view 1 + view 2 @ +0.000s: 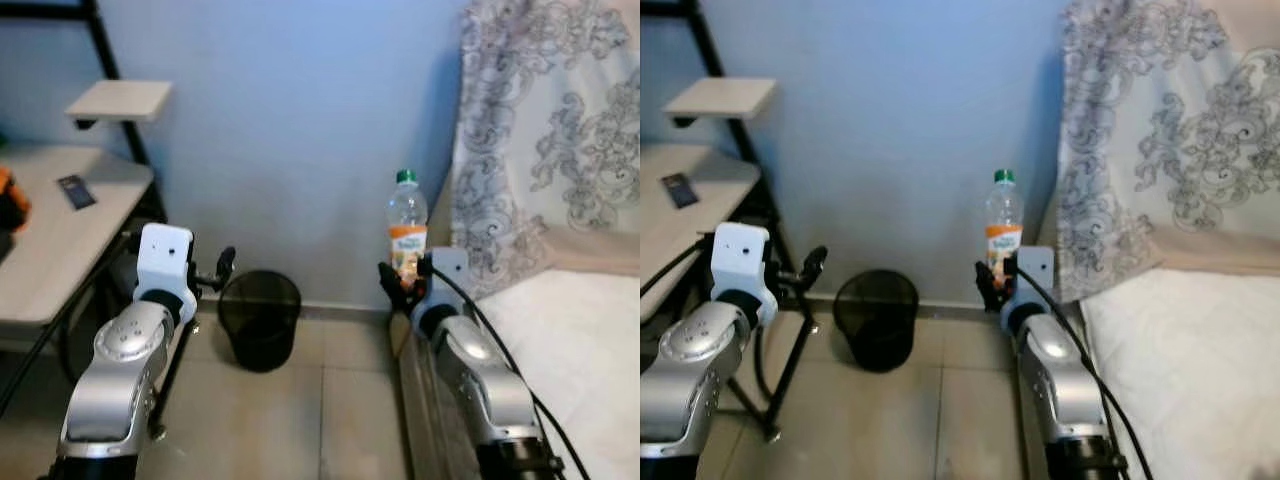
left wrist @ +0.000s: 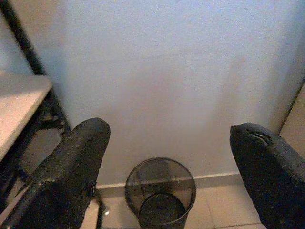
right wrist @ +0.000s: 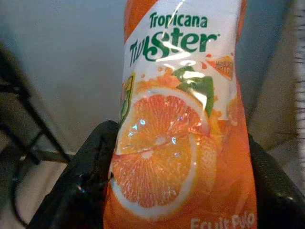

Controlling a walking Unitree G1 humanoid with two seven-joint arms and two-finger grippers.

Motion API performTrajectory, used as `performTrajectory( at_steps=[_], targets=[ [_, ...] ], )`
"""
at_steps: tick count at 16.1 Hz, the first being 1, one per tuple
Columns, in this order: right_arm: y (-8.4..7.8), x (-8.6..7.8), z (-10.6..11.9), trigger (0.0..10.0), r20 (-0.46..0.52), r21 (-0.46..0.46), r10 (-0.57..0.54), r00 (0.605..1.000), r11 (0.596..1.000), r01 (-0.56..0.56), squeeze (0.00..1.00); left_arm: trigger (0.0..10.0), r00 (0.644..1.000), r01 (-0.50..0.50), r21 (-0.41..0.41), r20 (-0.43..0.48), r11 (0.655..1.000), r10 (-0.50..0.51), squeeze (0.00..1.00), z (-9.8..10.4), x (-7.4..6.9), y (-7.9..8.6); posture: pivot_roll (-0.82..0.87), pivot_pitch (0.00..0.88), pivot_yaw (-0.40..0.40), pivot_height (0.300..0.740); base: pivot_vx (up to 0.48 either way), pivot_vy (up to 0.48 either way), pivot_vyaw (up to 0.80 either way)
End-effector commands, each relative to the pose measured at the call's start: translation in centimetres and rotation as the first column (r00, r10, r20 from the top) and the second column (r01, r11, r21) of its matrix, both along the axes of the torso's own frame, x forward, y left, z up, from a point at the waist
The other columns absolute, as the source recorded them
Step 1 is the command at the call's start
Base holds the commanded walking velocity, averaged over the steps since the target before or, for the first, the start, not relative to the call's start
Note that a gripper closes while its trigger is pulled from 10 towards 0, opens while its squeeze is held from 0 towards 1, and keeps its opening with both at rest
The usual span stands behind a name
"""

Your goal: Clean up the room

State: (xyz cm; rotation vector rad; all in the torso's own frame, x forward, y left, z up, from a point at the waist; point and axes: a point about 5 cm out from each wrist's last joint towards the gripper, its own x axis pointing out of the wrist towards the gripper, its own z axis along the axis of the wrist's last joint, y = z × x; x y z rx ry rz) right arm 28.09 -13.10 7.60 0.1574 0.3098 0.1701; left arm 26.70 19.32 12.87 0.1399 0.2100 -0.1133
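Observation:
A clear plastic bottle with a green cap and an orange Tropicana Twister label stands upright in my right gripper, which is shut on its lower part, held up in front of the blue wall. A black mesh wastebasket sits on the tiled floor against the wall, below and left of the bottle. My left gripper is raised just left of the basket; its fingers are spread wide with nothing between them, and the basket shows between them.
A light desk with a black frame stands at the left, a small dark device on it and a shelf above. A bed with a patterned cover lies at the right. Tiled floor runs between them.

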Motion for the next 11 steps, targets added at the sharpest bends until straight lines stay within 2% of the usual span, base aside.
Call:
performTrajectory(
  at_steps=[1,3,6,11],
  targets=[
    [-0.67,0.18,0.32,10.0,0.014,-0.003,-0.018,1.000,1.000,0.019,0.00,10.0,0.999,0.032,0.003,0.002,0.999,-0.032,0.00,0.16,0.10,-0.68,0.02,0.000,-0.025,0.740,0.319,0.000,0.00],
    [-0.49,0.20,0.41,10.0,0.021,-0.004,0.002,1.000,1.000,-0.002,0.00,10.0,0.999,0.034,0.004,0.002,0.999,-0.034,0.00,0.16,0.11,-0.66,0.01,0.000,-0.023,0.740,0.315,0.000,0.26],
    [-0.41,0.20,0.44,10.0,0.023,-0.008,0.008,1.000,1.000,-0.008,0.00,10.0,0.999,0.037,0.004,0.001,0.999,-0.037,0.00,0.14,0.11,-0.65,0.01,0.000,-0.023,0.740,0.317,0.000,0.79],
    [-0.61,0.29,0.28,10.0,0.011,-0.006,-0.002,1.000,1.000,0.002,0.00,10.0,0.999,0.042,0.012,-0.002,0.999,-0.042,0.00,0.16,0.17,-0.69,0.01,0.000,-0.018,0.740,0.320,0.000,0.00]
  ],
)
